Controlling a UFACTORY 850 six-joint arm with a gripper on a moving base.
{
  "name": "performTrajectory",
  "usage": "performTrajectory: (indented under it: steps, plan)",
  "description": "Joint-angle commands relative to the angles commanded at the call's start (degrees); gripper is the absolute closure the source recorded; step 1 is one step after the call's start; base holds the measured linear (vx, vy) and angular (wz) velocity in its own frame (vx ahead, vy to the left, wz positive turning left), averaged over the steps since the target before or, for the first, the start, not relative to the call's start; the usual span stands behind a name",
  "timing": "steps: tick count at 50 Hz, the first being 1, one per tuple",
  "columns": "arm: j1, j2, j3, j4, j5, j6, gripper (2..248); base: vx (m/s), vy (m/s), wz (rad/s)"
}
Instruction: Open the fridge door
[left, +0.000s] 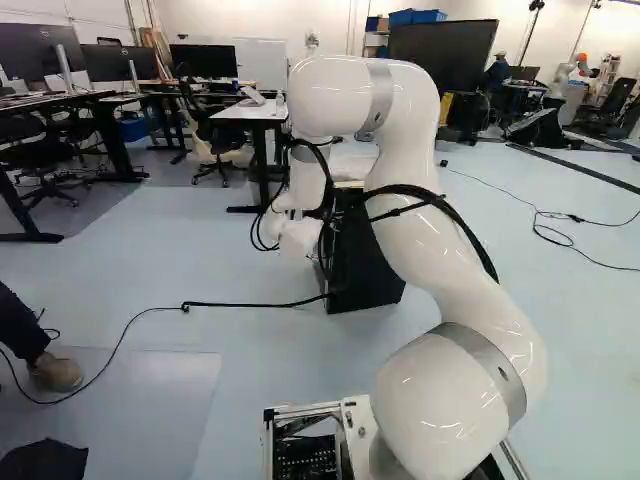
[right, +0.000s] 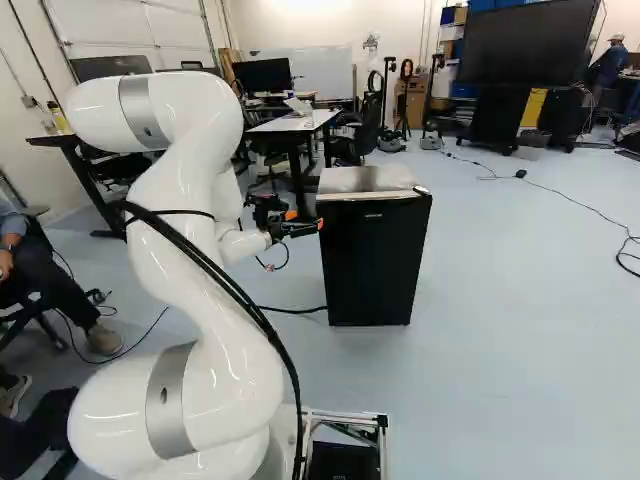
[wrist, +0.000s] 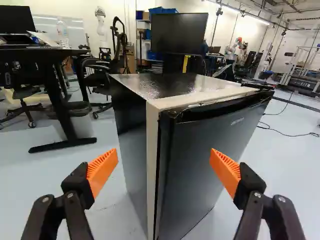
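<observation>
Right base view showed the gripper (right: 305, 220) just beside the fridge (right: 370, 262), near its top. Seen from the wrist, the two orange pads (wrist: 103, 171) stood wide apart, and the fridge rose upright ahead, one of its vertical edges lined up between them. Its door (wrist: 200, 165) was closed, facing partly toward the gripper. Farther out came a desk (wrist: 40, 51), a chair (wrist: 95, 75) and, beyond the fridge, a big screen (wrist: 178, 32).

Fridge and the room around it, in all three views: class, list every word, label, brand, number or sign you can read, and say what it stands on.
Pale lettering, high on the fridge door: too small and blurred to quote.
Nothing else is readable.
</observation>
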Motion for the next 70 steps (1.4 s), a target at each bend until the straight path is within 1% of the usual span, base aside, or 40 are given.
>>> performTrajectory:
  steps: [34,70]
  plan:
    - [-0.2,-0.8,-1.3,1.7,0.0,0.0,3,0.000,0.000,0.000]
    - [-0.9,-2.7,-4.5,4.5,0.0,0.0,3,0.000,0.000,0.000]
